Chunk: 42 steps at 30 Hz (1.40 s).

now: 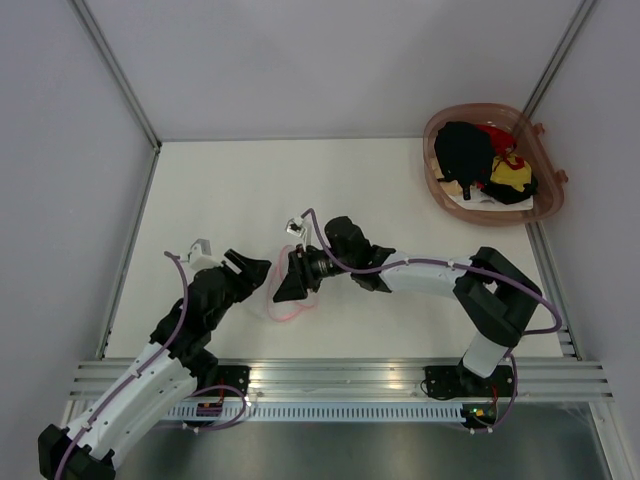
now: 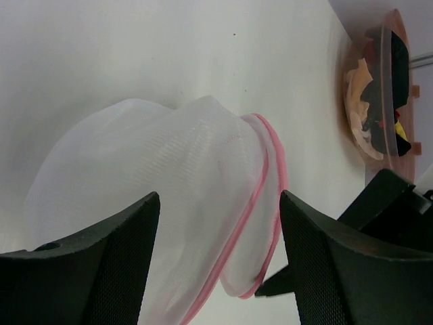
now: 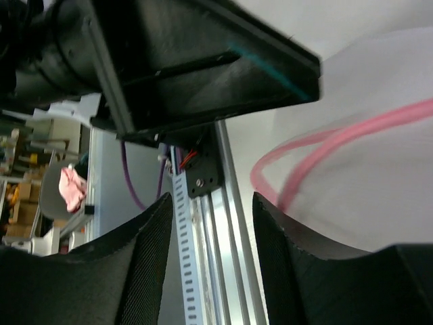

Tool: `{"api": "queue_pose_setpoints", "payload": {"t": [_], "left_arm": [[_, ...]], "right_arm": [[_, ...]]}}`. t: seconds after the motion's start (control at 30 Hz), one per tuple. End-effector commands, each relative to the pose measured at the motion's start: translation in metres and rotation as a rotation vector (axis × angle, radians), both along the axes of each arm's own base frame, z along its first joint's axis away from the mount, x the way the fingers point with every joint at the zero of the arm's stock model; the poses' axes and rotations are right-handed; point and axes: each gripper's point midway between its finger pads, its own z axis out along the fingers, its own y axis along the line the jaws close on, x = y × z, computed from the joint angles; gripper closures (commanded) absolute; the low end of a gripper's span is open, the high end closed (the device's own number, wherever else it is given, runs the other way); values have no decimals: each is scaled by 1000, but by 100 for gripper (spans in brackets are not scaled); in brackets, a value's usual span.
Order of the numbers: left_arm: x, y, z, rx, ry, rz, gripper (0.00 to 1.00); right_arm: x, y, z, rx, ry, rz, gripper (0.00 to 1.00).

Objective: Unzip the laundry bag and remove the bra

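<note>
The laundry bag (image 1: 283, 303), a white mesh pouch with a pink zipper rim (image 2: 268, 169), lies on the table between the two arms. In the left wrist view the laundry bag (image 2: 162, 183) bulges up between the spread fingers of my left gripper (image 2: 220, 196), which is open and not clamped on the mesh. My right gripper (image 1: 289, 279) hangs just above the bag's right side, and one of its fingertips (image 2: 279, 283) sits by the pink rim. My right gripper (image 3: 212, 200) is open with nothing between its fingers; the bag (image 3: 365, 183) lies beside its right finger. The bra is hidden.
A pinkish-brown plastic basket (image 1: 441, 190) with dark, red and yellow clothes stands at the far right corner. An aluminium rail (image 1: 340, 378) runs along the near table edge. Grey walls enclose the table on three sides.
</note>
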Motion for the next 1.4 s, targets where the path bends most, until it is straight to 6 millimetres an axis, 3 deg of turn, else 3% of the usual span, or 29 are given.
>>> {"api": "queue_pose_setpoints", "payload": {"t": [0.0,0.1,0.27,0.33,0.37,0.4,0.43,0.47,0.5,0.57,0.6,0.63,0.8,0.97,1.0,1.37], "left_arm": [[8,-5,25,-54,-68,7,24],[8,-7,29,-59,-84,-3,24],[8,-16,37,-53,-117,-64,23],[7,-22,43,-41,-135,-106,17],[7,-24,44,-34,-133,-121,13],[6,-28,48,-34,-142,-148,2],[5,-30,49,-14,-154,-173,0],[4,-35,54,-17,-169,-205,1],[4,-37,55,-11,-173,-219,0],[4,-42,62,2,-209,-259,0],[2,-47,64,5,-215,-291,1],[2,-48,65,16,-220,-303,1],[7,-51,74,75,-224,-332,1],[14,-46,71,186,-183,-340,1],[16,-48,79,191,-193,-347,0],[15,-71,86,206,-218,-489,1]], "right_arm": [[-30,-3,29,89,-115,200,43],[-40,-12,34,87,-145,232,41],[-39,-23,42,55,-198,206,40],[-33,-28,57,61,-248,153,39],[-30,-32,57,26,-251,128,34],[-15,-37,63,-6,-318,44,29],[-7,-42,63,-41,-343,-2,24],[8,-53,62,-115,-383,-94,9],[14,-58,62,-144,-403,-132,2],[26,-74,62,-211,-428,-218,2],[33,-83,72,-216,-454,-275,2],[52,-98,74,-263,-478,-396,2],[92,-165,100,-314,-491,-717,2],[110,-212,118,-313,-479,-897,2],[114,-220,121,-323,-482,-935,2],[109,-227,116,-322,-453,-953,2]]}}
